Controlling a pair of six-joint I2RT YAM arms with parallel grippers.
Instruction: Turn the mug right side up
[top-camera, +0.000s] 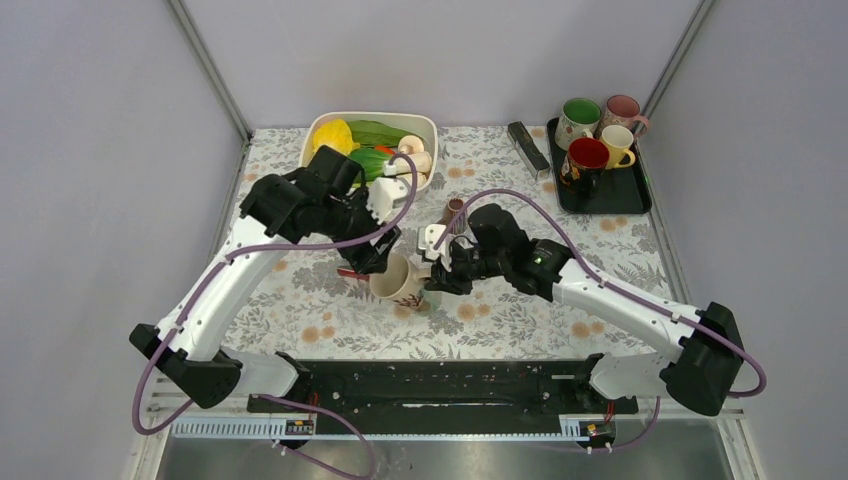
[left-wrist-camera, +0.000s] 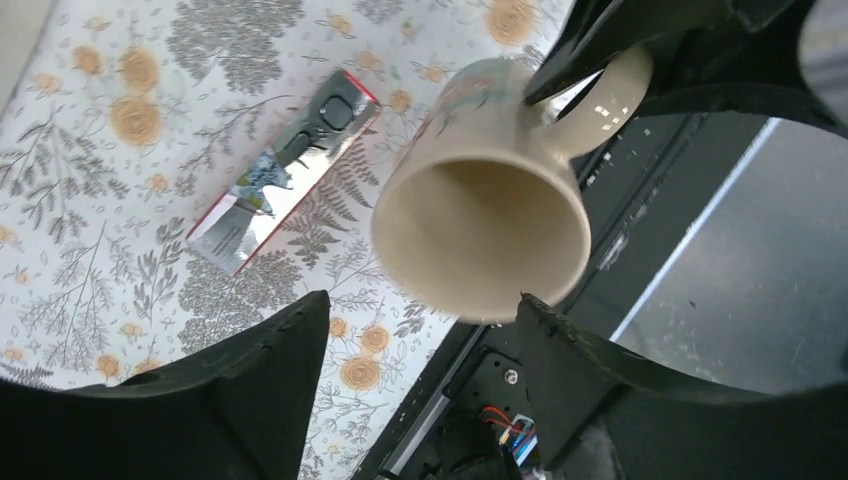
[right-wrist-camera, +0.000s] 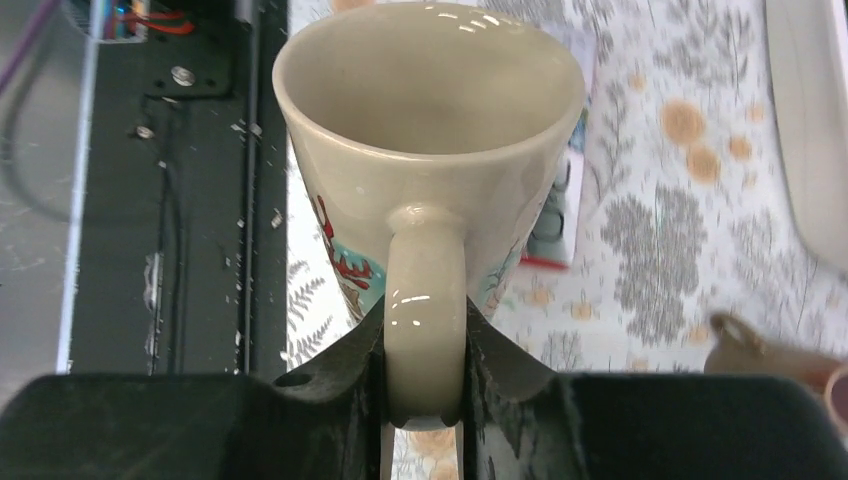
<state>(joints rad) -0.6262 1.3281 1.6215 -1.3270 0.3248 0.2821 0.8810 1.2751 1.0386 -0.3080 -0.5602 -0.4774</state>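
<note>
Top external, table (top-camera: 300, 310): floral cloth, filling the middle of the frame.
Left arm (top-camera: 230, 290): runs from the lower left up to the centre.
Right arm (top-camera: 620, 305): runs from the lower right in to the centre.
Bowl (top-camera: 425, 122): white, upper middle, holding vegetables (top-camera: 375, 133).
Tray (top-camera: 640, 200): black, upper right, carrying four cups (top-camera: 578, 120).
Mug (top-camera: 400, 283): cream with a printed side, at the centre between both grippers. It is tipped over, mouth toward the upper left. It is clear of the cloth.
Left gripper (left-wrist-camera: 420, 300): fingers spread wide, one on each side of the mug's mouth.
Right gripper (right-wrist-camera: 425, 345): fingers pressed onto the mug's handle, pinching it from both sides.
Packet (left-wrist-camera: 285, 170): foil with a red edge, flat on the cloth at the upper left of the left wrist view, beside the mug.
</note>
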